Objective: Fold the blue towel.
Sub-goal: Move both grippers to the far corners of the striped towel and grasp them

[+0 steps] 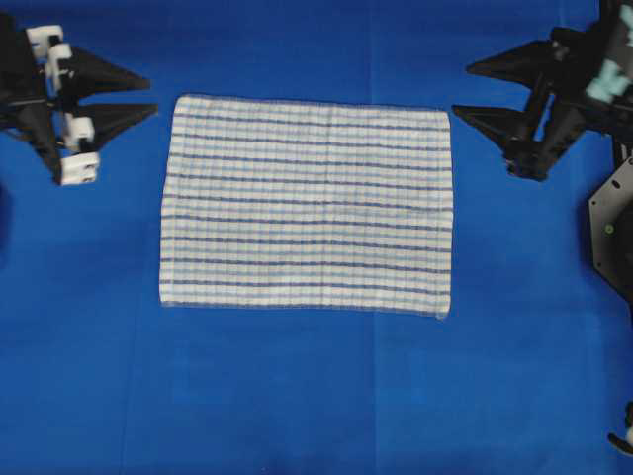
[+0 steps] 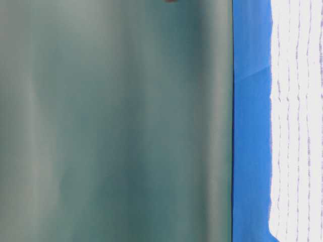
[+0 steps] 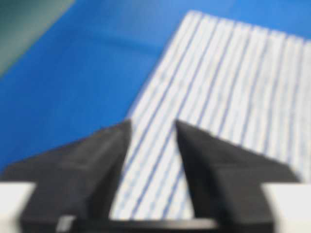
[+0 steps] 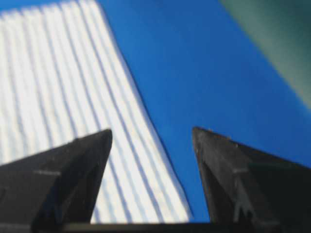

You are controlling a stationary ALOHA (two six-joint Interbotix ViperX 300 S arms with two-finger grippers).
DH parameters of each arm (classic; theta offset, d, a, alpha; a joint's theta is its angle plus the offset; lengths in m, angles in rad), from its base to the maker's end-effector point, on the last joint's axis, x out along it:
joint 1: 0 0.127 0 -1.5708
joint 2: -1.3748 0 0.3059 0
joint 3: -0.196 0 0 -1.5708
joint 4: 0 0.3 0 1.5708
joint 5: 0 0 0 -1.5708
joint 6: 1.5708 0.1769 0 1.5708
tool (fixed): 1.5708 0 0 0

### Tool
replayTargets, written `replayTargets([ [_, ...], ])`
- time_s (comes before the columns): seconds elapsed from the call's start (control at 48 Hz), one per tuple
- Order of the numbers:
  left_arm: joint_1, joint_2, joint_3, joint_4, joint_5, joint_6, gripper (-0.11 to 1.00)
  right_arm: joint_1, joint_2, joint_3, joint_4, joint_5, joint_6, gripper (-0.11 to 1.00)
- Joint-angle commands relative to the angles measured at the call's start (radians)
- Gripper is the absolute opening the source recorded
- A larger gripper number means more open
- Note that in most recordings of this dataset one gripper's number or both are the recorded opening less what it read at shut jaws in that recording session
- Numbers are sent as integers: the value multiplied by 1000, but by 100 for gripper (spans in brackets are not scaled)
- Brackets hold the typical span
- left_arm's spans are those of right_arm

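The blue towel is a white cloth with thin blue stripes, lying flat and spread out on the blue table covering. It also shows in the table-level view, the left wrist view and the right wrist view. My left gripper is open and empty, just left of the towel's far left corner. My right gripper is open and empty, just right of the towel's far right corner. In the wrist views each gripper hovers over a towel edge.
A black arm base stands at the right edge. A grey-green wall fills most of the table-level view. Blue covering surrounds the towel on all sides.
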Motion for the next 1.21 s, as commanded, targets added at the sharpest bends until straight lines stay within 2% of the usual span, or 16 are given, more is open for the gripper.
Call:
replayTargets([
  [0.0,28,80,-20,0,-51,0,47,-18,63,-3,6,-46,2,77],
  [0.062,43,138,-21,-2,-84,0,60,-28,118,2,12,-78,2,74],
  [0.146,66,210,-25,0,-124,0,69,-35,204,8,25,-135,2,71],
  [0.458,129,462,-64,0,-253,0,67,-37,476,2,94,-304,0,72],
  [0.749,149,627,-120,-3,-267,0,65,-37,574,-5,115,-347,0,71],
  [0.853,153,646,-118,-3,-265,0,58,-34,583,-8,117,-345,0,69],
  [0.957,153,650,-114,-3,-265,0,37,-28,592,-8,117,-344,0,61],
  [1.103,153,655,-112,0,-267,0,9,-8,598,-9,115,-347,0,30],
  [1.145,153,657,-112,0,-267,0,5,-2,598,-11,115,-347,0,22],
  [1.186,153,657,-112,0,-265,0,5,2,598,-11,117,-347,0,15],
])
